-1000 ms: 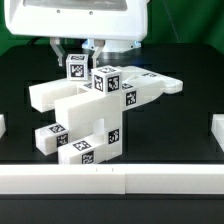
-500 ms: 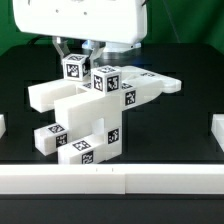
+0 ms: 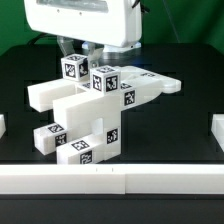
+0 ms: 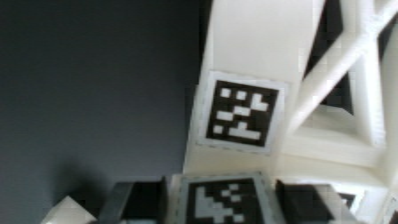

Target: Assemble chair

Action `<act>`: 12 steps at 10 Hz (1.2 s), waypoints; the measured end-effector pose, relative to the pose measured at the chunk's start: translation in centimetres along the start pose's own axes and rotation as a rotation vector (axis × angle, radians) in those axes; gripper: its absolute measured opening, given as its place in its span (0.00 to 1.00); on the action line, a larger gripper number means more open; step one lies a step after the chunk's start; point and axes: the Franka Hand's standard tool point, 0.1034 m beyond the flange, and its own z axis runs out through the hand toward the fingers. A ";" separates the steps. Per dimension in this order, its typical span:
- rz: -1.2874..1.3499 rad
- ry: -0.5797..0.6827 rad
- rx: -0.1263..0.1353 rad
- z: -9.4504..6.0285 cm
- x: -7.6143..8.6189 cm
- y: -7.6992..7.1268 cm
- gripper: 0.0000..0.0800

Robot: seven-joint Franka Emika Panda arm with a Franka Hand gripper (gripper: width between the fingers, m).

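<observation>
The partly built chair (image 3: 100,110) of glossy white tagged blocks sits mid-table in the exterior view. An upright tagged post (image 3: 75,68) rises at its back, beside a second tagged block (image 3: 107,80). My gripper (image 3: 80,50) comes down from above onto the top of the post. In the wrist view the gripper (image 4: 221,202) is shut on that white tagged post, with a dark finger pad (image 4: 150,200) on each side of it. Beyond it a long white bar (image 4: 240,60) carries another tag. The fingertips are partly hidden by the tagged post in the exterior view.
A white rail (image 3: 110,180) runs along the front of the black table (image 3: 185,145). Short white blocks stand at the exterior view's right edge (image 3: 214,130) and left edge (image 3: 2,126). The bulky white arm housing (image 3: 85,20) hangs over the chair's back.
The arm housing has turned above the chair. The tagged post has turned with it, the chair has barely moved, and the jaws stay shut.
</observation>
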 end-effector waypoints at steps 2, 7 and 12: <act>-0.049 0.001 -0.002 0.0 0.0 0.0 0.45; -0.343 0.013 -0.020 -0.3 0.1 -0.5 0.81; -0.755 0.013 -0.045 -0.2 0.1 -0.4 0.81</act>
